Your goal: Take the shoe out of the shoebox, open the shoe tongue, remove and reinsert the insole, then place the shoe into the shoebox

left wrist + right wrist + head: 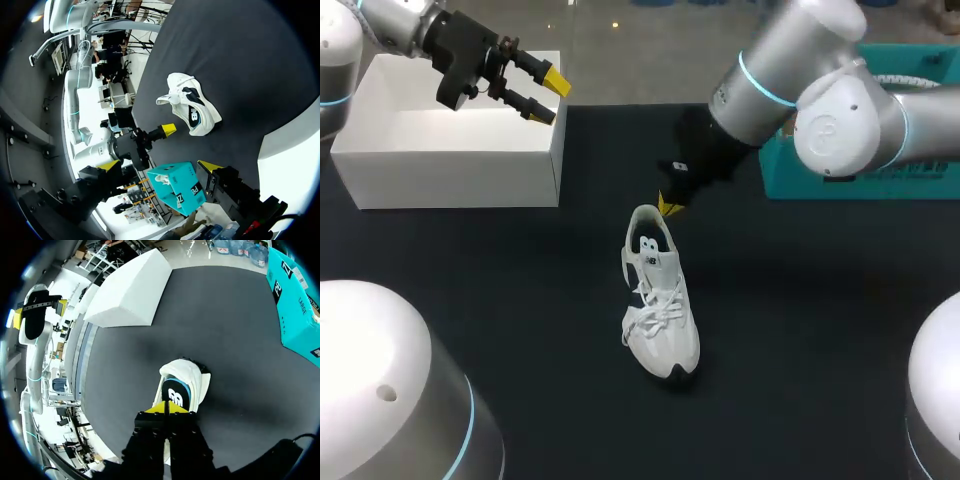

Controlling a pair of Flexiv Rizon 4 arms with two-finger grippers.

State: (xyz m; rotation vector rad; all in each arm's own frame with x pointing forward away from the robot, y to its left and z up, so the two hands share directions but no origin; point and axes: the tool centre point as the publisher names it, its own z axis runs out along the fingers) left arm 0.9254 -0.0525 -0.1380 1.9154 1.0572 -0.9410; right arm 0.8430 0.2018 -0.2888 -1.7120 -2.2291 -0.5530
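Head view: right gripper (669, 206) at the heel of the shoe (660, 300), toe running straight away from it. Left gripper (548, 96) spread wide above the shoebox (440, 170), well apart from the shoe.
Left wrist view: shoe far ahead.
Right wrist view: tips pressed together at the heel collar, clearly the nearer arm.

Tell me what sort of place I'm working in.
Likely a robotics test bench: a black-covered table, a left arm and right arm above it, one white shoe and a white shoebox.
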